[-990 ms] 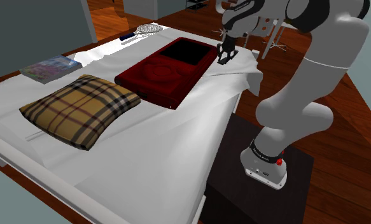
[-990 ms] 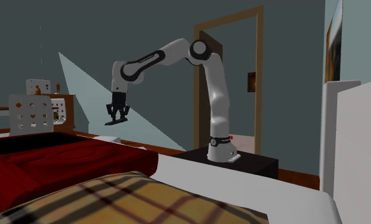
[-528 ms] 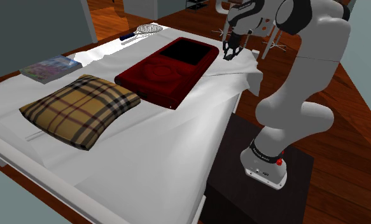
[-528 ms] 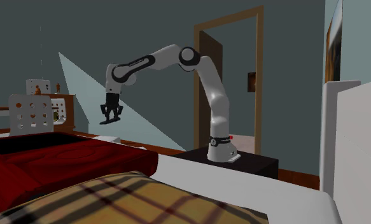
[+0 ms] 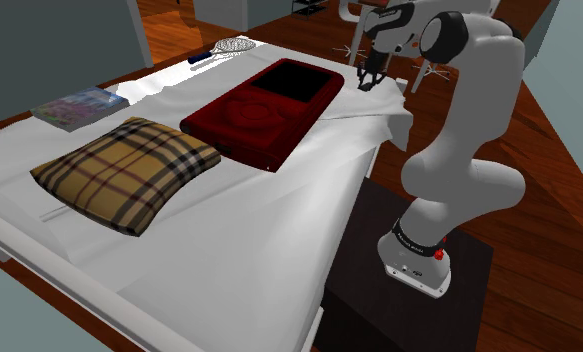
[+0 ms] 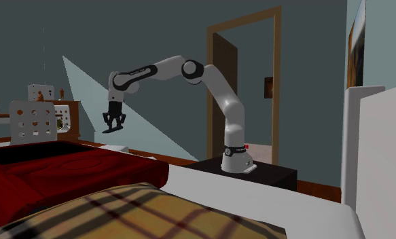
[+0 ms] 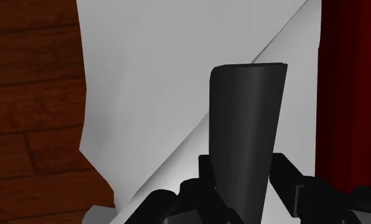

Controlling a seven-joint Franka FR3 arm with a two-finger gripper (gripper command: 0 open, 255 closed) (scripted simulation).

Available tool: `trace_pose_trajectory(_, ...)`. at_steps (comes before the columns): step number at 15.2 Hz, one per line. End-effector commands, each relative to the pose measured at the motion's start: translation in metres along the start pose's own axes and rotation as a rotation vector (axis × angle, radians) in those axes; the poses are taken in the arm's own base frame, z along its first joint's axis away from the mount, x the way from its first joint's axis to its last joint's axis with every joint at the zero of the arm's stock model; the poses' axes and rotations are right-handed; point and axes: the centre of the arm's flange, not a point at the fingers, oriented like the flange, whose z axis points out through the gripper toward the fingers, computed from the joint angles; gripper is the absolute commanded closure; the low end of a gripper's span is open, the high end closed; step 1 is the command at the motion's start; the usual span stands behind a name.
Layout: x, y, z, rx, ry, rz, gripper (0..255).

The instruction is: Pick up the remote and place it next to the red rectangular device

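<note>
In the shoulder view the gripper point(image 5: 367, 78) hung over the far corner of the bed point(image 5: 229, 235), just past the far end of the red device point(image 5: 264, 108). Whatever was between its fingers was too small there to tell from the black gripper itself. In the second exterior view the gripper point(image 6: 113, 122) pointed down, apart from the bed and up beyond the red device point(image 6: 47, 170). In the wrist view the gripper point(image 7: 241, 197) was drawn in narrow on the remote point(image 7: 244, 140), a slim dark bar clasped near one end. The remote's long axis ran across the gripper's own line, and its free end pointed out sideways, above the white sheet point(image 7: 152, 76). The red device point(image 7: 352, 95) lay just beside that patch of sheet, with wood floor point(image 7: 31, 95) on the other side. By this the pick looked done and the carry was the step in hand. The next move, as I judged it, called for lowering to the strip of sheet beside the red device. The remote was already held about flat, and would then need only letting go.
</note>
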Motion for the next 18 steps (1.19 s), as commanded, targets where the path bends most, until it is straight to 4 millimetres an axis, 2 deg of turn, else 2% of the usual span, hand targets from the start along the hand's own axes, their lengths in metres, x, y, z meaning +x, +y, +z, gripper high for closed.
trace_pose_trajectory(1,0.002,0.001,0.01,0.0,0.001,-0.001,255)
trace_pose_trajectory(18,0.003,0.008,0.1,0.0,0.001,-0.001,255)
